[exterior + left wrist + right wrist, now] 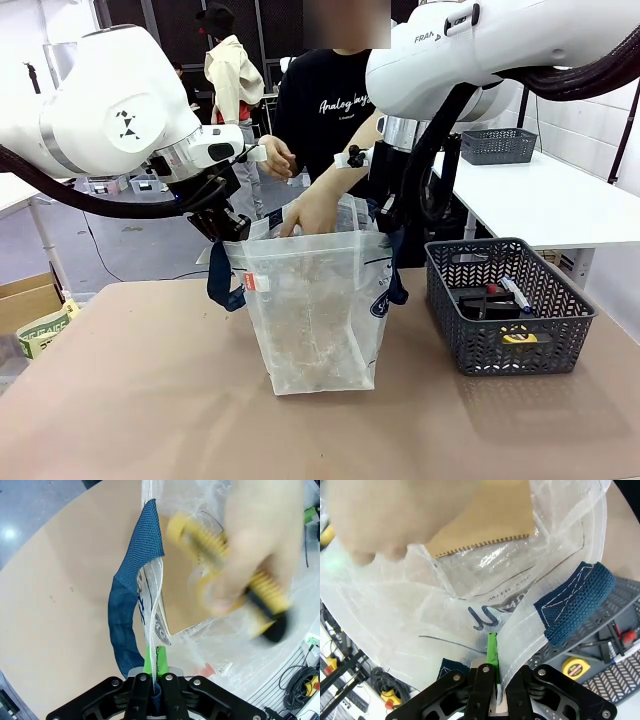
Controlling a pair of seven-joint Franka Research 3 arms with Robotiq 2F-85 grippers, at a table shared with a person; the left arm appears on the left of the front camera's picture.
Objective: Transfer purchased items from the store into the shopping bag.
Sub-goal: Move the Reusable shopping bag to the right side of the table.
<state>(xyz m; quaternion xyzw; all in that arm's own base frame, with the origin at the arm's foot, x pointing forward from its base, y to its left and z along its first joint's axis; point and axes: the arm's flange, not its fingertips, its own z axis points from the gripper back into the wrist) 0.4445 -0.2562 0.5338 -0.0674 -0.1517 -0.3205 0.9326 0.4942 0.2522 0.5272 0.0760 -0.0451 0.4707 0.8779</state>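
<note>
The translucent shopping bag (pixel 320 310) stands upright at the table's middle, held wide by both arms. My left gripper (pixel 228 228) is shut on the bag's left rim, and its green pads (pixel 161 659) pinch the plastic beside the navy handle (pixel 132 600). My right gripper (pixel 390 215) is shut on the right rim (pixel 492 647) near the other handle (pixel 575 602). A person's hand (pixel 310 210) reaches into the bag's mouth holding a blurred yellow-and-black item (pixel 235 570). More purchased items lie in the basket: a white-and-blue marker (pixel 517 294), a red-and-black object (pixel 490 290) and a yellow tape measure (pixel 520 338).
The dark grey mesh basket (pixel 560 345) stands on the table right of the bag. A brown sheet with a toothed edge (pixel 485 525) lies inside the bag. A second basket (pixel 498 146) sits on a white table at the back right. Cardboard boxes (pixel 30 300) stand at the left.
</note>
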